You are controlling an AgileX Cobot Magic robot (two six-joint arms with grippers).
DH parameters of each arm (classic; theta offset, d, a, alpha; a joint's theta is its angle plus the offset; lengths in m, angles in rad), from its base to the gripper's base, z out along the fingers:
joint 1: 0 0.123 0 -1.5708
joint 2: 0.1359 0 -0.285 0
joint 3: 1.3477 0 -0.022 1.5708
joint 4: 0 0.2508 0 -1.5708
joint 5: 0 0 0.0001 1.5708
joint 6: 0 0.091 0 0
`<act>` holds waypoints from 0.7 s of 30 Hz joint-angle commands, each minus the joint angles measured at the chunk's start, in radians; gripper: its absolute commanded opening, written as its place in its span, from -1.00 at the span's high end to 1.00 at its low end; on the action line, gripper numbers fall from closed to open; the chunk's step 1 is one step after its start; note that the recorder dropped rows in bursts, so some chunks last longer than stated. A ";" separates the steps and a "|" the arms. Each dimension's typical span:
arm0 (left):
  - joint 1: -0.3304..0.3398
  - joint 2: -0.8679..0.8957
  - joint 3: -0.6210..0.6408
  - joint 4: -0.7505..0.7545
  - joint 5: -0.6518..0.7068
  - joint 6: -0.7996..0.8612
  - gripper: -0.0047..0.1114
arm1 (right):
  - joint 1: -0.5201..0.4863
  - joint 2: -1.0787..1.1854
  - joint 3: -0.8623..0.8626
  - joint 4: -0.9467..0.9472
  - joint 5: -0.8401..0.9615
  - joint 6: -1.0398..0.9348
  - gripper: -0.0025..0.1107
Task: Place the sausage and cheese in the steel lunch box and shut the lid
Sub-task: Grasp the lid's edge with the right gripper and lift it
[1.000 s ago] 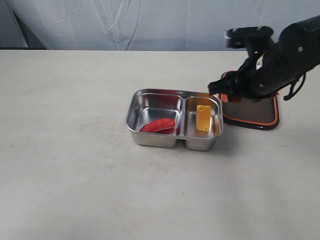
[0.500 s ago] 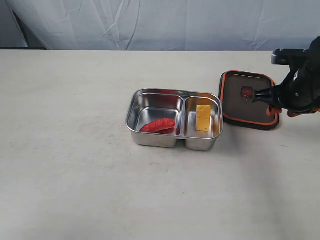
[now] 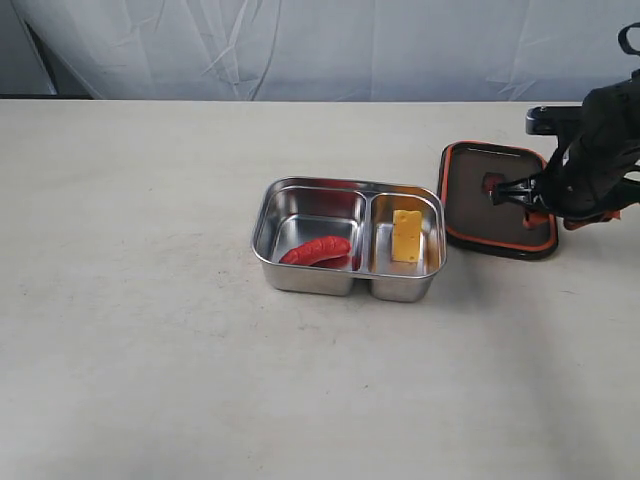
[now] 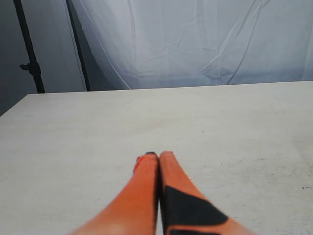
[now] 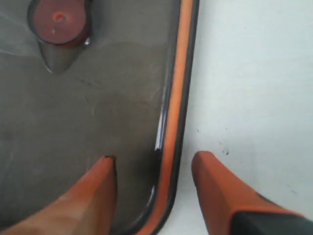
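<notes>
1. A pale table (image 3: 150,350) runs back to a wrinkled white cloth backdrop (image 3: 300,50).
2. The steel lunch box (image 3: 310,278) stands open mid-table. The sausage (image 3: 316,250) lies in its left compartment and the cheese (image 3: 406,235) in its right one, so the filling looks done.
3. The lid (image 3: 480,215) lies flat on the table just right of the box, close to it though I cannot tell if they touch, with its round valve tab (image 3: 492,183) facing up.
4. The right gripper (image 5: 154,161) is about half open, straddling the lid's orange rim seal (image 5: 176,98). One finger is over the dark panel and the other over bare table.
5. The left gripper (image 4: 159,155) is pressed together with nothing in it, over bare table (the exterior view does not show it).
6. The step in hand seems to be gripping the lid. It likely goes best if the outer finger slides under the rim before pinching, taking only the edge so the lid stays level, then lining it up squarely over the box.
7. A second ago the right arm hung over the lid's box-side edge and hid most of it. It has since swung to the far right edge, leaving only the lid's left part in plain view. The box, sausage and cheese have not moved.
</notes>
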 commanded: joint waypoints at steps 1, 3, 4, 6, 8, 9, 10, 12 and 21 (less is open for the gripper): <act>0.002 -0.005 0.004 -0.006 -0.008 -0.001 0.92 | -0.006 0.031 -0.008 -0.119 0.014 0.083 0.10; 0.002 -0.005 0.004 -0.006 -0.008 -0.001 0.92 | -0.006 0.044 -0.008 -0.141 0.016 0.097 0.10; 0.002 -0.005 0.004 -0.006 -0.008 -0.001 0.92 | -0.006 0.047 -0.008 -0.141 0.016 0.097 0.10; 0.002 -0.005 0.004 -0.006 -0.008 -0.001 0.92 | -0.006 0.058 -0.008 -0.141 0.016 0.097 0.15; 0.002 -0.005 0.004 -0.006 -0.008 -0.001 0.92 | -0.006 0.065 -0.008 -0.136 0.020 0.097 0.33; 0.002 -0.005 0.004 -0.006 -0.008 -0.001 0.92 | -0.006 0.067 -0.008 -0.129 0.024 0.097 0.48; 0.002 -0.005 0.004 -0.006 -0.008 -0.001 0.92 | -0.006 0.072 -0.008 -0.124 0.029 0.097 0.61; 0.002 -0.005 0.004 -0.006 -0.008 -0.001 0.92 | -0.006 0.074 -0.008 -0.118 0.037 0.097 0.98; 0.002 -0.005 0.004 -0.006 -0.008 -0.001 0.92 | -0.006 0.064 -0.008 -0.118 0.072 0.149 0.97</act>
